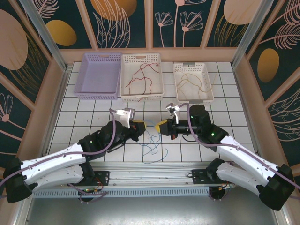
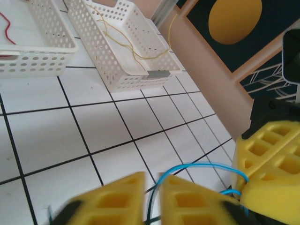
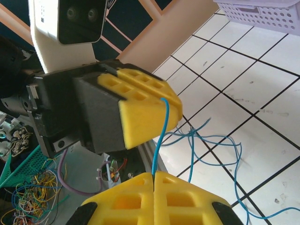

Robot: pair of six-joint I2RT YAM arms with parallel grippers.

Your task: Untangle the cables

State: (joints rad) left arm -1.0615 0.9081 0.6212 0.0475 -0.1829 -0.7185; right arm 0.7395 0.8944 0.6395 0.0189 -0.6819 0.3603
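**Right gripper clamped, left closing, on one blue cable at mid-table**

The left gripper (image 2: 152, 182) and right gripper (image 3: 153, 176) face each other with tips close together, the right with its yellow pads pressed shut on the blue cable (image 3: 161, 136), the left still closing on it. A short stretch runs between them. The rest lies in loose loops on the white tiled table (image 1: 84, 112), just nearer than the tips. At the far edge, the middle basket (image 1: 143, 97) holds a red cable (image 1: 140, 75) and the right basket (image 1: 201, 100) a yellow-orange cable (image 1: 192, 80). The lilac basket (image 1: 96, 96) stands far left.
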